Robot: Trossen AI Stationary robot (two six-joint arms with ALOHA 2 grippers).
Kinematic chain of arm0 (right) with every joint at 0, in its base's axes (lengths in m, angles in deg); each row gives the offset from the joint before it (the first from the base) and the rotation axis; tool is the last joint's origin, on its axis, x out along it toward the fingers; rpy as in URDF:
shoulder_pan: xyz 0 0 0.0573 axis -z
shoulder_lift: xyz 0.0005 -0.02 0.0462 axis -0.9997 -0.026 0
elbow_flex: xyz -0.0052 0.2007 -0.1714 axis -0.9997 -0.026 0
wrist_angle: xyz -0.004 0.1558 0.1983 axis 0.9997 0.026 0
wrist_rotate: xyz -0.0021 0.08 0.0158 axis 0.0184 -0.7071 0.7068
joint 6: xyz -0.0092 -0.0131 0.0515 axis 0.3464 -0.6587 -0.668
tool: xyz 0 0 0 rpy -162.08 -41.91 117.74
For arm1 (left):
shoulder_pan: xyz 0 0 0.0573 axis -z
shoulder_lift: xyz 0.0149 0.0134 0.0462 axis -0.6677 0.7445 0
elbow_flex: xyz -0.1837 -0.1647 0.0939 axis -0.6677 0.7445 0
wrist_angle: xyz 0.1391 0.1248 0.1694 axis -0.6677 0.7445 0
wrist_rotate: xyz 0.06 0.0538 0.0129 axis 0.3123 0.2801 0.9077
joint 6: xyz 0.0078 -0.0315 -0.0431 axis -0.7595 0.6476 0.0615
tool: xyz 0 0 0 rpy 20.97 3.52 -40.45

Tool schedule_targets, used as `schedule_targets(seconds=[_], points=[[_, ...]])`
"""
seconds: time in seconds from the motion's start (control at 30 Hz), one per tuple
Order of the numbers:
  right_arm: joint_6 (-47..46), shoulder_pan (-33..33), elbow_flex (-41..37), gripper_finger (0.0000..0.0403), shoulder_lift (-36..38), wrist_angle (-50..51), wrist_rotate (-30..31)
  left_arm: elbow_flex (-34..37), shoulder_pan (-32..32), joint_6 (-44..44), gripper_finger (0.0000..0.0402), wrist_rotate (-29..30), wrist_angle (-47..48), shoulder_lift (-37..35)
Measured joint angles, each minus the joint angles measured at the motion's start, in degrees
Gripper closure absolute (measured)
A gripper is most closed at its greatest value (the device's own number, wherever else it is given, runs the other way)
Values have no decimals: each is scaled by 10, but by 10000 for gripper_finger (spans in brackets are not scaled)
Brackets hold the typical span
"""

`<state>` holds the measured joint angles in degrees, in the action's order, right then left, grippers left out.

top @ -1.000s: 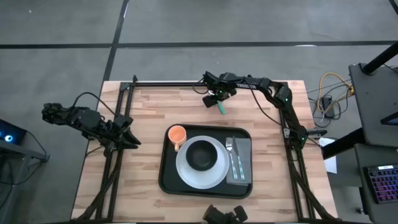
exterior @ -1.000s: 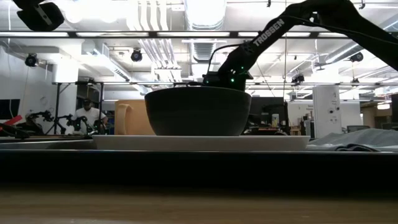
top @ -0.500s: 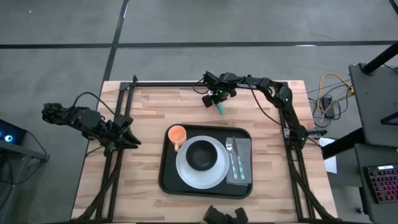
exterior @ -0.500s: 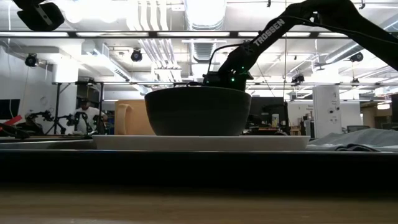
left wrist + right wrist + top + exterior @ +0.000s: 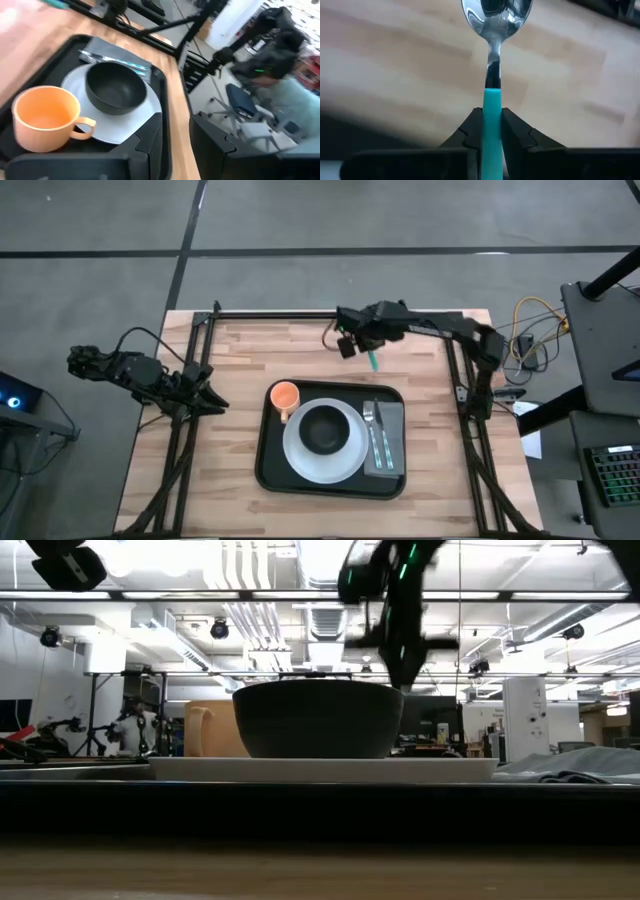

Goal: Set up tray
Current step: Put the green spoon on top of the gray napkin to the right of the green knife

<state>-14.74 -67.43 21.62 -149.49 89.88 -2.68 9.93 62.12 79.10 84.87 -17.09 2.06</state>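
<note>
High view: tray (image 5: 268, 470) is sitting on the wooden table (image 5: 230, 360), centre-bottom of frame. On it: orange mug (image 5: 285, 396) at its upper left, white plate (image 5: 322, 455) in the middle carrying a black bowl (image 5: 323, 428), grey napkin (image 5: 390, 435) along its right side with fork and cutlery (image 5: 375, 435) lying on top. Right gripper (image 5: 368, 350) is hanging above the tray's top edge, upper centre of frame, clamping a spoon (image 5: 373, 360) by its teal handle. Left gripper (image 5: 208, 402) is waiting at left of frame, near the table's left edge, well apart from the tray; can't tell from here how its fingers are standing.

Low view: bowl (image 5: 318, 720) is filling the centre, sitting on the plate (image 5: 320, 769); mug (image 5: 212, 728) is showing just left behind it, napkin (image 5: 575, 765) at far right. Right arm is blurring across upper centre.

Left wrist view: tray (image 5: 165, 100), mug (image 5: 45, 117), bowl (image 5: 116, 87), plate (image 5: 150, 112) and napkin (image 5: 107, 50) are all showing; left fingers (image 5: 145, 150) at frame bottom are holding nothing.

Right wrist view: right gripper (image 5: 491, 130) is pinching the teal handle between both fingers, spoon (image 5: 496, 15) bowl pointing to top of frame, over bare wood.
</note>
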Motion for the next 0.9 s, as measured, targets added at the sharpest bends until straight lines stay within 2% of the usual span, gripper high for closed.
schedule_targets(seconds=[0.13, 0.27, 0.5, 0.7, 0.9], points=[[-97, -94, -19, 372, 76, 16, 2, 0, 0, -23, 322, 3, 0, 0], [-240, -204, -59, 372, 142, 19, 19, 0, 0, -44, 322, 3, 0, 0], [-461, -364, -135, 372, 169, 23, 39, 0, 0, -45, 322, 3, 0, 0], [-581, -416, -172, 372, 124, 21, 7, 0, 0, -45, 322, 3, 0, 1], [-638, -434, -180, 372, 68, 13, -27, 0, 0, -45, 322, 2, 0, 6]])
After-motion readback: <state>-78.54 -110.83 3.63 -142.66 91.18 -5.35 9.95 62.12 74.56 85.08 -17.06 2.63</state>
